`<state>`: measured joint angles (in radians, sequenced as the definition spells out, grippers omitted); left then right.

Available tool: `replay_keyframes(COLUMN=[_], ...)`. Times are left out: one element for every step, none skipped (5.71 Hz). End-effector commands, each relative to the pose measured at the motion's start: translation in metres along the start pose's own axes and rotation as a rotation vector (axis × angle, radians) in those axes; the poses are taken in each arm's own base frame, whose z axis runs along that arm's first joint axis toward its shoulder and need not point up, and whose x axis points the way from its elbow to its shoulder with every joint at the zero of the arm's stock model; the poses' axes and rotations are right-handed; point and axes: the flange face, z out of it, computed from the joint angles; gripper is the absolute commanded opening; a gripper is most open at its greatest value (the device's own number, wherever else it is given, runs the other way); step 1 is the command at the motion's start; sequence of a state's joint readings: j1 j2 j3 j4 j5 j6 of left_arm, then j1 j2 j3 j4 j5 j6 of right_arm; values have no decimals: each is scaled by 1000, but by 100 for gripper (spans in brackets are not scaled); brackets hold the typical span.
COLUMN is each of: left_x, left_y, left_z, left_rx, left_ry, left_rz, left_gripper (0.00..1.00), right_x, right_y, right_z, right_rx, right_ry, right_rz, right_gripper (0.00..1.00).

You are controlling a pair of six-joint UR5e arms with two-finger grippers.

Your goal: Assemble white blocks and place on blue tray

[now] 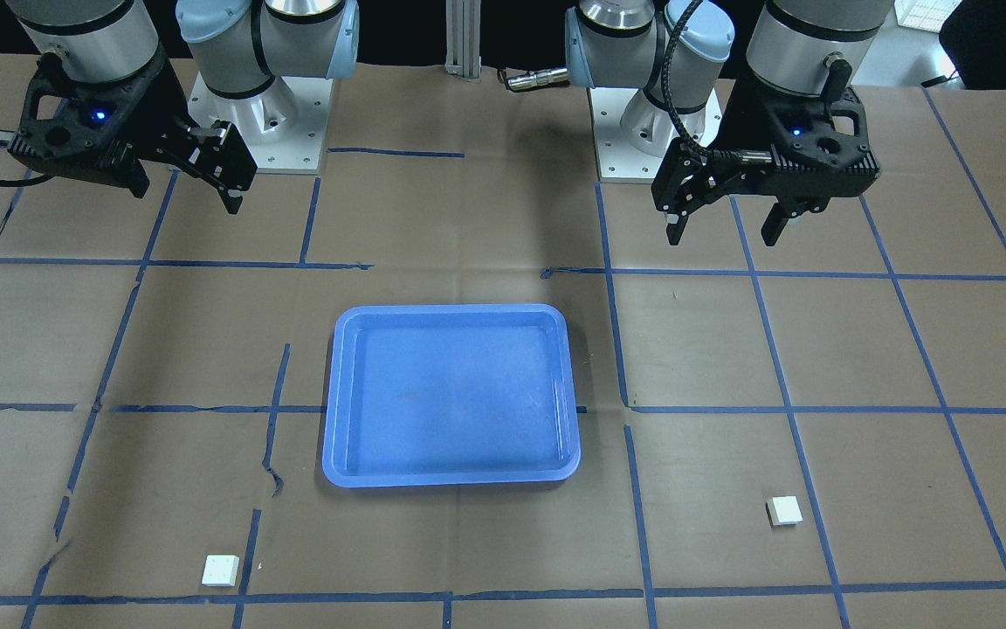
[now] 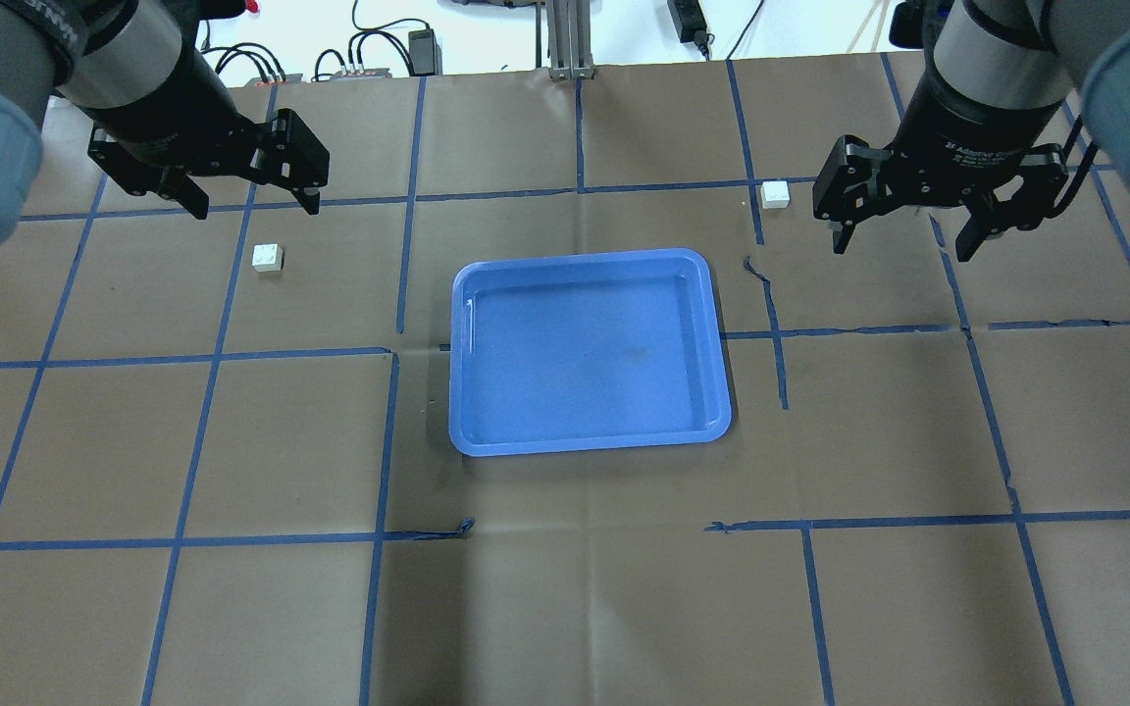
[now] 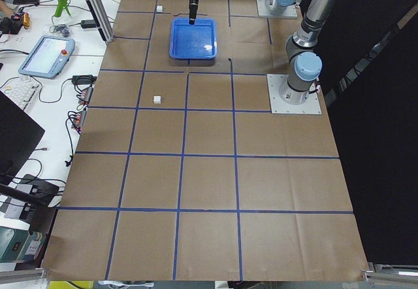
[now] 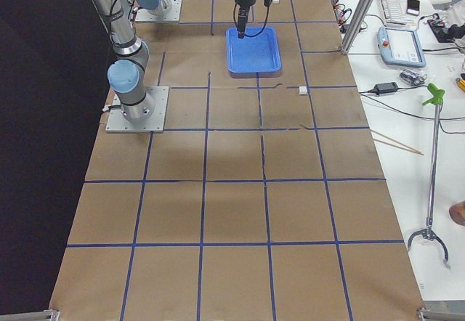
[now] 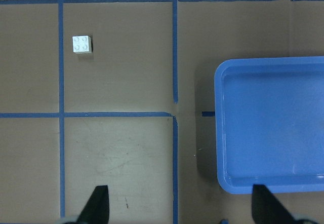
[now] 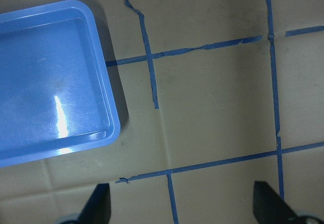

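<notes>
The left gripper [image 2: 256, 201] hangs above the table [image 2: 565, 608] with its fingers [image 5: 98, 203] spread wide and nothing between them. The right gripper [image 2: 901, 245] hangs the same way on the other side, fingers [image 6: 266, 203] spread and holding nothing.

The left block [image 2: 268, 257] lies on the table near the left gripper, studs up. In the left wrist view it sits ahead of the fingertips, up and to the left, inside a square of blue tape [image 5: 61, 82]. The right block [image 2: 775, 194] lies on the table near the right gripper, just beside a tape line. It does not show in the right wrist view.

The tray [image 2: 585, 443] lies flat between the two arms at the middle of the table. Both blocks lie outside it and well apart from each other, one off each of its far corners. Brown paper [image 1: 861, 349] with a grid of blue tape covers the table.
</notes>
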<state>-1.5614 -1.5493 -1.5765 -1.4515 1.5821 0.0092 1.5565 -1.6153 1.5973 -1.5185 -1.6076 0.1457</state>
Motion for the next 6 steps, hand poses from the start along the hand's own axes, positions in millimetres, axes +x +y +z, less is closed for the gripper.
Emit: replay_keyframes(left_x=[1,0,-2,0,-3,-23], left_y=[-1,-2,-3,0,1,-2], left_z=[-1,-3,-5,-8,-8,-2], left_rx=[3,6,11,5,-5,-17], left_ry=[7,5,4,5,4,0], left_rz=[0,-1,-4,0,-6,17], left_gripper=[99,99,99,99,99,99], right_x=[-1,-1,-2,-2,-4,-5], right_y=[2,2,1,0,-3,-6], right_z=[2,2,4,3,4,6], right_rx=[-11,-13,-18,-15,-3,0], right_ry=[2,2,0,-3,-9,-12], right_rz=[-1,-9,-18,-74,-217,-382], right_gripper=[100,100,100,100,100,100])
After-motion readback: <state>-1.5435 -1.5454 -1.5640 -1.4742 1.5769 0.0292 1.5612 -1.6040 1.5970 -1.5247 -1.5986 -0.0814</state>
